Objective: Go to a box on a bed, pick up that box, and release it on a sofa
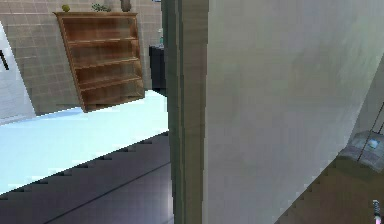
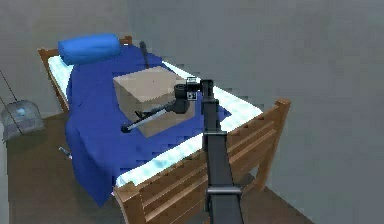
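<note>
Brown cardboard marks the box (image 2: 148,88), which sits on the bed (image 2: 256,134) near the middle of the mattress. It rests on a deep blue blanket (image 2: 95,125) that covers most of the bed and hangs over its near side. A blue pillow (image 2: 88,47) lies at the head end, by the wooden headboard. The bed frame is light wood, and grey walls stand behind it.

The arm (image 2: 220,165) rises as a dark bar from the bottom edge and ends close to the box's front corner. The gripper (image 2: 136,126) reaches leftward across the box's lower front face, its thin fingers (image 2: 150,120) showing against the box and the blanket. With the box standing on the bed right behind it, I cannot tell whether the gripper holds anything, nor how the fingers are set.

In the forward view a pale wall (image 1: 280,110) stands close ahead. A wooden bookshelf (image 1: 102,60) stands against a tiled wall at the far left, beyond a light floor (image 1: 70,140).
</note>
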Robot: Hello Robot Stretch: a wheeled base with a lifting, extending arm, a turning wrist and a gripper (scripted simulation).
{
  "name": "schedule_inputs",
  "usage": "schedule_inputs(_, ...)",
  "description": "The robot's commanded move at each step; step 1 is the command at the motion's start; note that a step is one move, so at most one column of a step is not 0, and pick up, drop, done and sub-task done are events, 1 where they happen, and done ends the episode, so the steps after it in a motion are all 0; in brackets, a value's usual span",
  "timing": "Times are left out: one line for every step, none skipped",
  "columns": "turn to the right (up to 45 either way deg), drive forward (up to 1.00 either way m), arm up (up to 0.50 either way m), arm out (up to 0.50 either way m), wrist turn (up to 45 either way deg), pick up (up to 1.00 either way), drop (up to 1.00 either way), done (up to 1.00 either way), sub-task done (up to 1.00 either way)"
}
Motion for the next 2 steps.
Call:
schedule_inputs(0.0,0.0,0.0,0.0,0.0,1.0,0.0,0.0,0.0)
schedule_inputs(0.0,0.0,0.1,0.0,0.0,0.0,0.0,0.0,0.0)
